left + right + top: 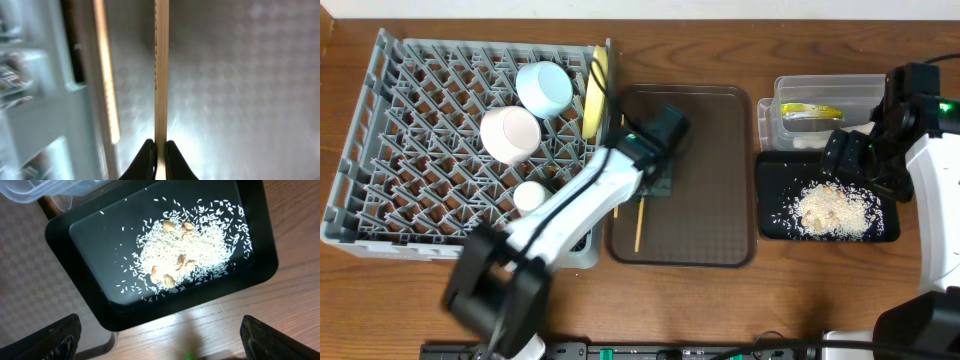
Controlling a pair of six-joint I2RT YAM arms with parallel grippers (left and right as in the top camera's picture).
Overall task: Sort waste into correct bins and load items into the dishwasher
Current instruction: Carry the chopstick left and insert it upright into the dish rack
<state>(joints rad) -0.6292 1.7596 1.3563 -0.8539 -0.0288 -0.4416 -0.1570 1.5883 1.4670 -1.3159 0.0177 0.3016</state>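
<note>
In the left wrist view my left gripper (160,150) is shut on a thin wooden chopstick (161,70) that runs straight out from the jaws over the brown tray. A second chopstick (107,75) lies to its left near the tray rim. Overhead, the left gripper (656,182) hangs over the brown serving tray (700,220), with a chopstick (639,226) below it. The grey dish rack (410,170) holds a light-blue bowl (544,87), a white bowl (510,133), a small white cup (529,196) and an upright yellow plate (595,95). My right gripper (160,345) stands open above the black tray (75,230) of rice scraps (195,245).
The clear tub (830,95) at the back right holds a yellow wrapper (810,112) and a white napkin (808,140). The black tray (770,215) sits just in front of it. The left arm stretches across the rack's front right corner.
</note>
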